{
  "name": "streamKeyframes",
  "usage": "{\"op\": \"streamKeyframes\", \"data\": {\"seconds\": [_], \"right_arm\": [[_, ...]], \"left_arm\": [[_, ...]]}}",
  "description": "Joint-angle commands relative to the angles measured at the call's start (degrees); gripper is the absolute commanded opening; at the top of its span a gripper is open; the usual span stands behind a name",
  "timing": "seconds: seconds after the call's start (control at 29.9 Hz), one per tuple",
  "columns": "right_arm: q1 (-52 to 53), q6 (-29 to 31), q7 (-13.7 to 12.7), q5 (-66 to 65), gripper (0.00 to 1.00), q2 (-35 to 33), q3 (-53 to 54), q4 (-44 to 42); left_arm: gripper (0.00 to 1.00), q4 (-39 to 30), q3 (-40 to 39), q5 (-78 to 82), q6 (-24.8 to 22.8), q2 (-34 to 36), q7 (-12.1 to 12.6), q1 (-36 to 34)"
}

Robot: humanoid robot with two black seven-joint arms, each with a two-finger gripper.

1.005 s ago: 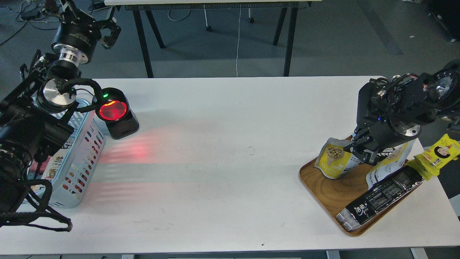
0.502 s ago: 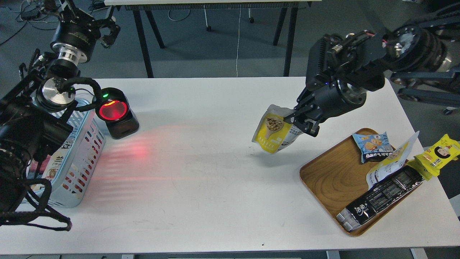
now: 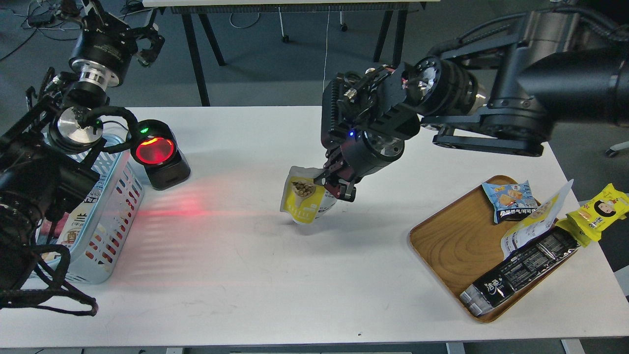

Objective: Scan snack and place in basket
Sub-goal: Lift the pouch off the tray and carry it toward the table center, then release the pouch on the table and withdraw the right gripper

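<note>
The snack, a yellow foil pouch with a round picture of beige balls, hangs upright just above the middle of the white table. My right gripper is shut on its right upper edge. The pale blue slotted basket stands at the table's left edge, partly hidden by my left arm. My left gripper is raised beyond the table's far left corner, well above the basket; its fingers look spread and hold nothing.
A black scanner with a glowing red window stands right of the basket and throws red light on the table. A brown wooden tray at the right holds a blue packet, a long black packet and another pouch. A yellow packet lies beside it.
My right gripper lifted the snack off the wooden tray and carried it left to the middle of the table, lower than half a second ago. The left arm has not moved.
</note>
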Motion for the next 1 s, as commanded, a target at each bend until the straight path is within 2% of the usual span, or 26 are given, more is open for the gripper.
{"op": "streamKeyframes", "data": {"seconds": [0.0,0.33,0.44,0.54,0.57,0.64,0.7,0.74,0.9,0.97], "right_arm": [[-1.9,-0.4,0.0,0.0,0.0,4.7,0.0,-5.2],[-4.6,-0.4,0.0,0.0,0.01,4.7,-0.1,-8.9],[-4.7,-0.4,0.0,0.0,0.08,4.7,-0.1,-8.9],[-4.9,-0.4,0.0,0.0,0.21,4.7,-0.1,-8.6],[-4.8,-0.4,0.0,0.1,0.28,4.7,0.0,-8.5],[-4.4,-0.4,0.0,0.4,0.51,4.7,0.4,-7.9],[-4.1,-0.4,0.0,1.3,0.68,4.7,1.1,-7.3],[-3.8,-0.4,0.0,1.6,0.74,4.7,1.6,-6.7],[0.0,-0.4,0.0,4.2,0.87,-0.8,4.2,-1.5],[1.5,-0.2,0.0,6.1,0.94,-4.2,4.4,-0.4]], "left_arm": [[1.0,0.0,0.0,0.0,0.0,0.0,0.0,-0.1],[1.0,0.0,0.0,0.0,0.0,0.2,0.0,0.4],[1.0,0.1,0.0,0.0,0.0,0.2,0.0,0.4],[1.0,0.1,0.0,0.0,0.0,0.2,-0.1,0.4],[1.0,0.1,0.0,0.0,0.0,0.2,-0.1,0.4],[1.0,0.1,0.0,0.0,0.0,0.2,-0.1,0.4],[1.0,0.1,0.0,0.0,0.0,0.2,0.0,0.4],[1.0,0.1,0.0,0.0,0.0,0.2,-0.1,0.3],[1.0,0.1,0.0,0.0,0.0,0.3,0.0,-0.2],[1.0,0.0,0.0,0.0,0.0,0.3,0.1,-0.7]]}}
